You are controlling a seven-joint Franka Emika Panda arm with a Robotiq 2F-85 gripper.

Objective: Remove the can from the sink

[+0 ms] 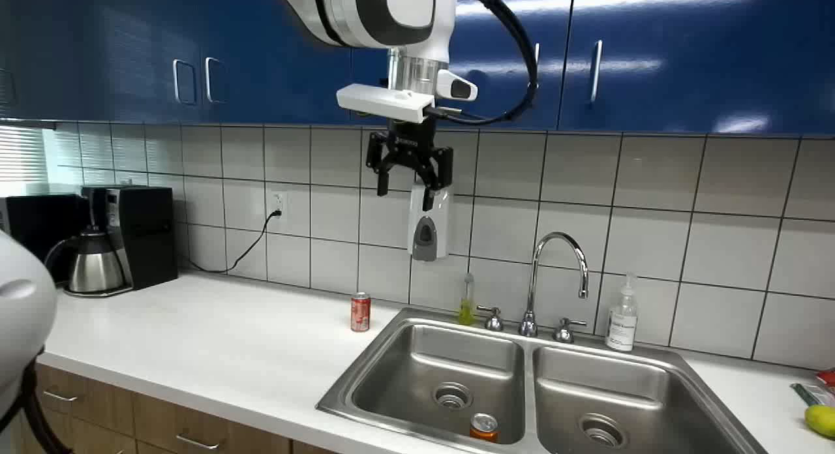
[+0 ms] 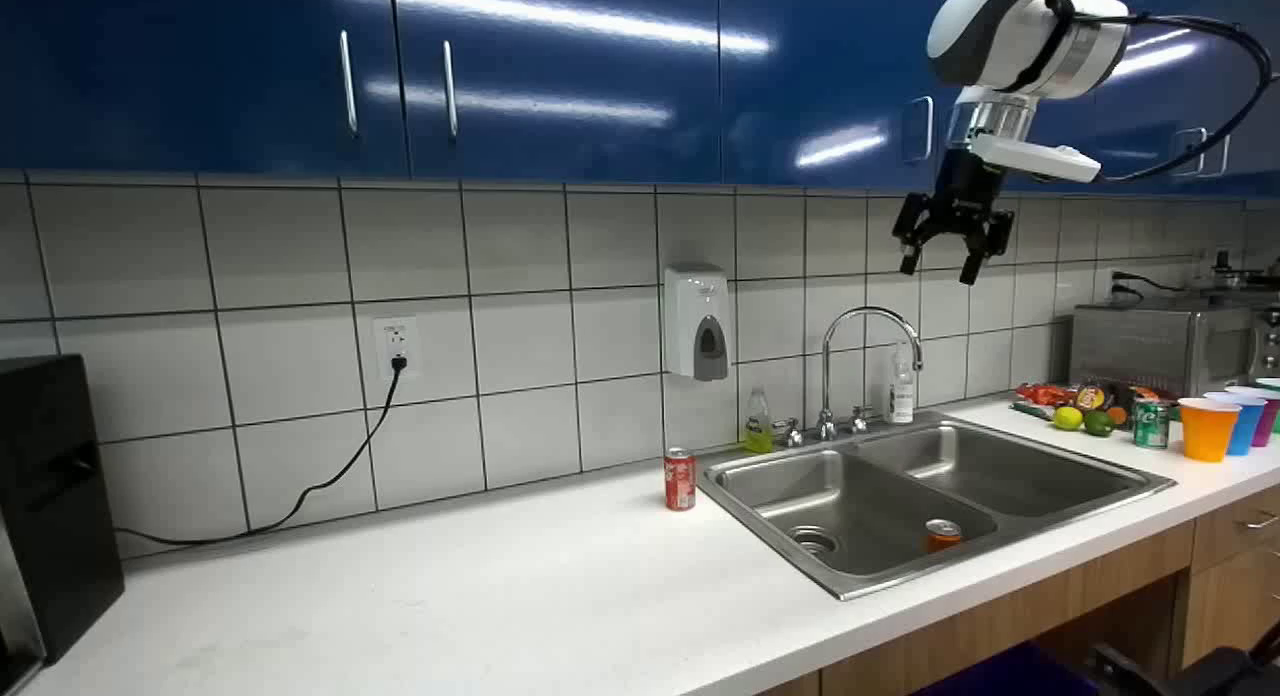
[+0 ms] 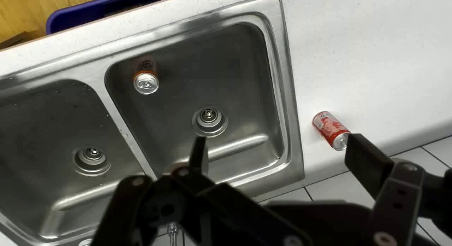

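In an exterior view I am hovering my gripper at the frame's upper middle, jaws standing wide apart, nothing between them. Well below, near the bottom edge, the orange can is standing upright in the left-hand bowl of the sink. I am judging the removal wholly undone: reaching down, grasping and lifting out are all remaining.

The steel sink looks satiny, the can shiny metal, the cupboards glossy
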